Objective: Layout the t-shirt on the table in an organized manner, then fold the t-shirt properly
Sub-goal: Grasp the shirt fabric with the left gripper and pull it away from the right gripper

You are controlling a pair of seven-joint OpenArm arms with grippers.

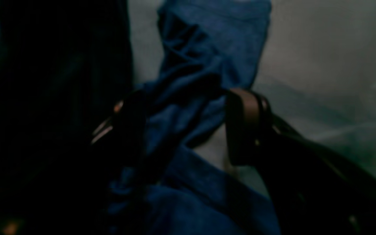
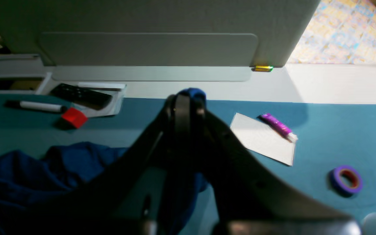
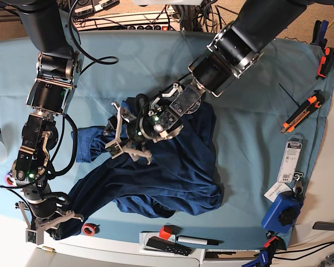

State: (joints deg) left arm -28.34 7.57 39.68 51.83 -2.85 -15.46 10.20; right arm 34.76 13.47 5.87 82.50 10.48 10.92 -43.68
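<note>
The dark navy t-shirt [image 3: 172,172] lies crumpled in a heap on the middle of the teal-draped table [image 3: 256,139]. My left gripper [image 3: 116,133] hangs over the shirt's upper left part and is open. In the left wrist view a bunched fold of t-shirt [image 1: 188,98] sits between the spread fingers [image 1: 243,127] of that left gripper [image 1: 188,127]. My right gripper [image 3: 58,225] is near the table's front left, shut on a stretched-out end of the shirt. In the right wrist view a bit of navy t-shirt [image 2: 193,93] pokes out of the closed right gripper [image 2: 186,98].
Along the front edge lie a red tape roll [image 2: 346,179], a red cube [image 2: 73,117], a marker [image 2: 39,106], a black remote [image 2: 80,94] and a white card [image 2: 263,138] with a purple tube [image 2: 276,125]. An orange cutter [image 3: 303,111] and blue tools [image 3: 281,214] sit at the right edge.
</note>
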